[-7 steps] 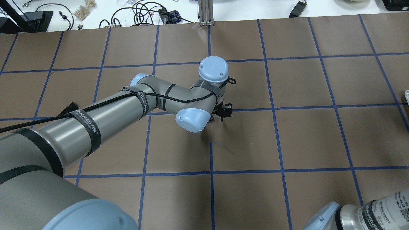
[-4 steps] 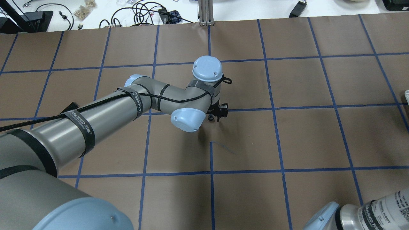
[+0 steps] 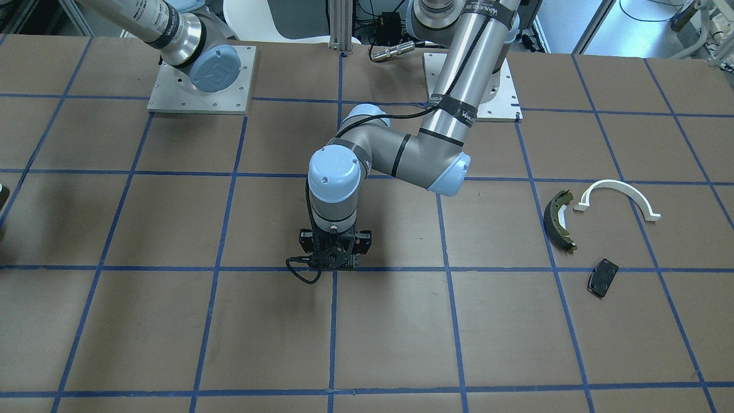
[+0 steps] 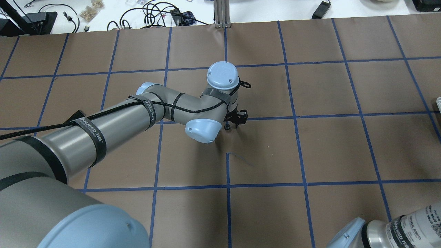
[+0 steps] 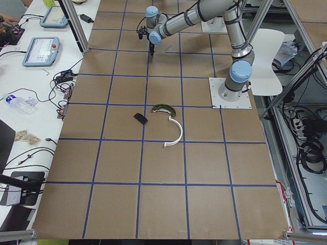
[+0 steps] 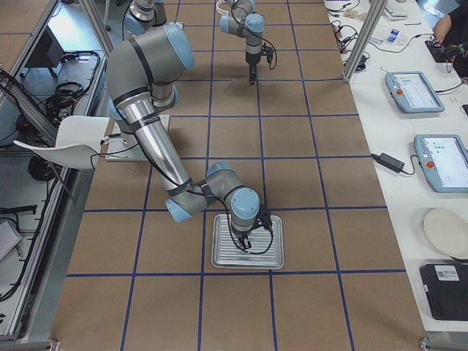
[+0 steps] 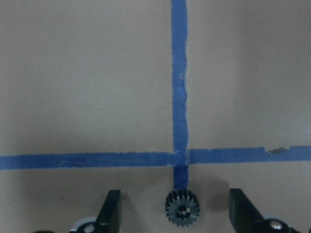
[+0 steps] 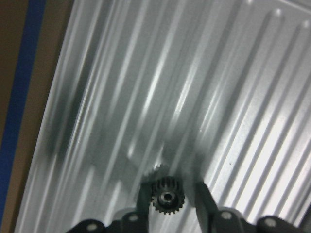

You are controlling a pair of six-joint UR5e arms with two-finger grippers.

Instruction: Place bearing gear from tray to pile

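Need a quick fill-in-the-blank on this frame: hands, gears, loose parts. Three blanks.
The left hand is ____, with a gear lying on the table between its fingers.
The right hand hangs over a ribbed metal ____, a second gear between its fingers.
The arc piece is ____; the brake shoe beside it is dark olive.
Missing: open; tray; white.

The tray (image 8: 121,87) blurs behind the bearing gear (image 8: 166,196), and the left wrist view's edge crops the jaws.
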